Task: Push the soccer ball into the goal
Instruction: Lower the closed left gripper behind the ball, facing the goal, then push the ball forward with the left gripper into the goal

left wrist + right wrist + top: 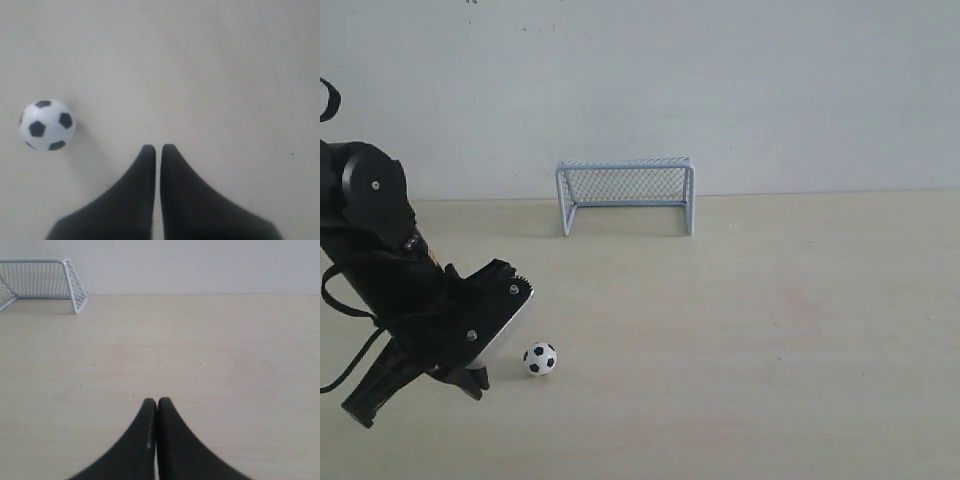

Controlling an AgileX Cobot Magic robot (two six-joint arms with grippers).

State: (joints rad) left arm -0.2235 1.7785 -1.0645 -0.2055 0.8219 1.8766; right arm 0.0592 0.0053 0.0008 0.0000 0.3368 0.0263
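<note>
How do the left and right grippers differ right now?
The left gripper has the soccer ball close beside its tips; the right gripper has none near, only the distant goal. The left gripper shows in the exterior view; the right gripper does not. Both are shut, holding nothing.

Pale wood-grain tabletop point(800, 400) filled the lower half of the frame. A plain off-white wall point(770, 90) took the upper half. Faint pinkish smudge point(803, 305) lay right of centre on the tabletop.
</note>
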